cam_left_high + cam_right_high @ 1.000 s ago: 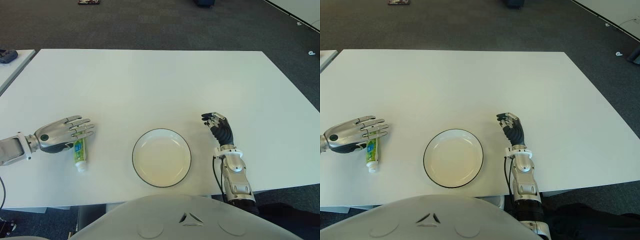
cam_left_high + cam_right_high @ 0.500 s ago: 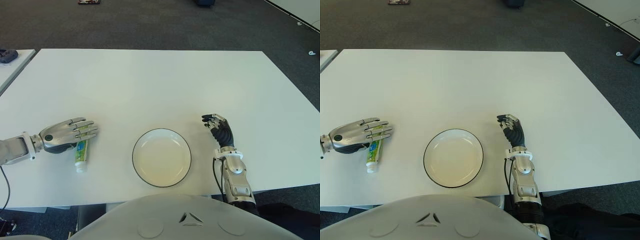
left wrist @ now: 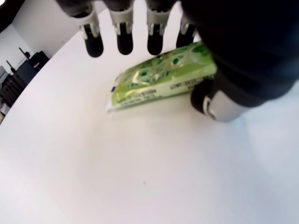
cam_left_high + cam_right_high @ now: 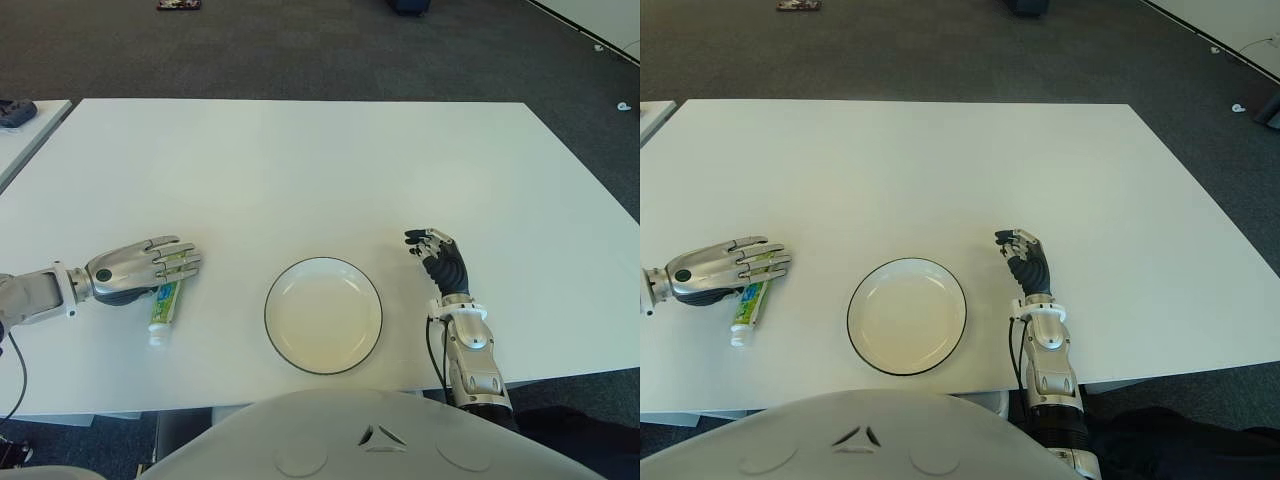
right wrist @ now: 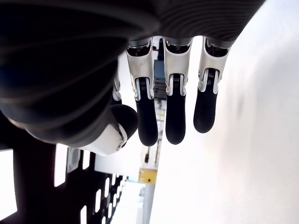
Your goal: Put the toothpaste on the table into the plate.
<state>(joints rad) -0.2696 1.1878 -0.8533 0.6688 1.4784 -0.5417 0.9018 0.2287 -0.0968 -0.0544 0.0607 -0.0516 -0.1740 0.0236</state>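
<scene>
The green plastic toothpaste tube [image 4: 163, 304] is lying on the white table [image 4: 300, 170], outside the round black-rimmed plate [image 4: 323, 315]; the left hand [image 4: 140, 270] is hovering open-fingered above it, grasping nothing yet, while the right hand [image 4: 441, 262] is sitting relaxed, empty, beside the plate's right

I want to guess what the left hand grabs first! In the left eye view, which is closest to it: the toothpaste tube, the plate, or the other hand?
1. Green toothpaste tube: right under the left hand.
2. Round white dark-rimmed plate: middle of the table.
3. Right hand: beyond the plate, on the right.
</scene>
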